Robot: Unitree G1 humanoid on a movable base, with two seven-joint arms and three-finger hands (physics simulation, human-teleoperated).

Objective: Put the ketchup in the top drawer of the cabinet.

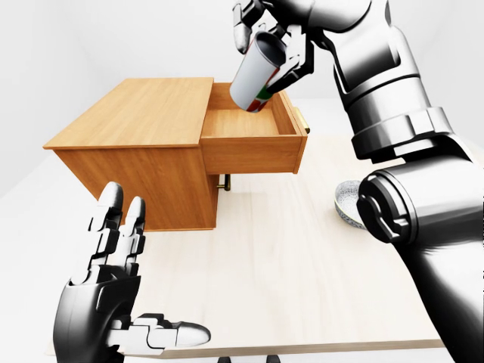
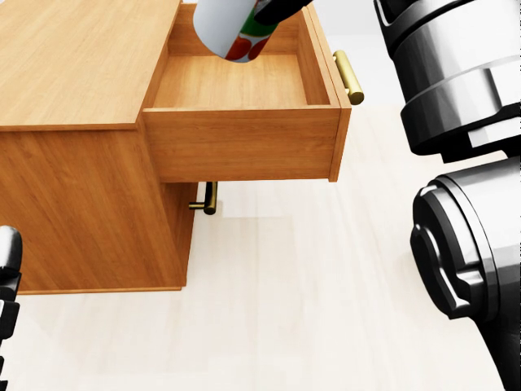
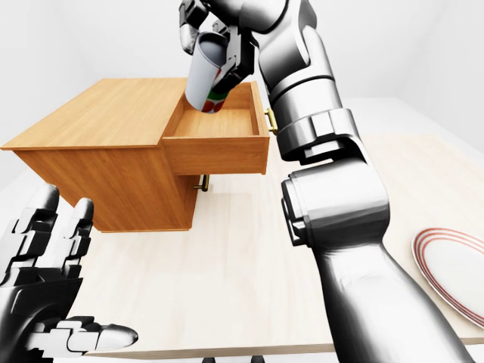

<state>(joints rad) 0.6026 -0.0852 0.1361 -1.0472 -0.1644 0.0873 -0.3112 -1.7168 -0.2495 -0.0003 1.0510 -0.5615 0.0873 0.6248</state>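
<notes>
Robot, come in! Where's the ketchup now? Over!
Right hand fingers shut on ketchup, tilted above the open top drawer. Left hand open, low. Nothing blocking the drawer.

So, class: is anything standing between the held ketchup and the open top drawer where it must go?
Nothing visible. The right hand holds the white ketchup container, tilted, above the open wooden top drawer, whose floor shows bare wood. The left hand is open, low and well away.

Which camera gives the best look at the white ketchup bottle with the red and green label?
The left-eye view: the whole white ketchup bottle shows tilted in the right hand above the open wooden drawer. The right-eye view nearly matches; the head view crops its top.
</notes>
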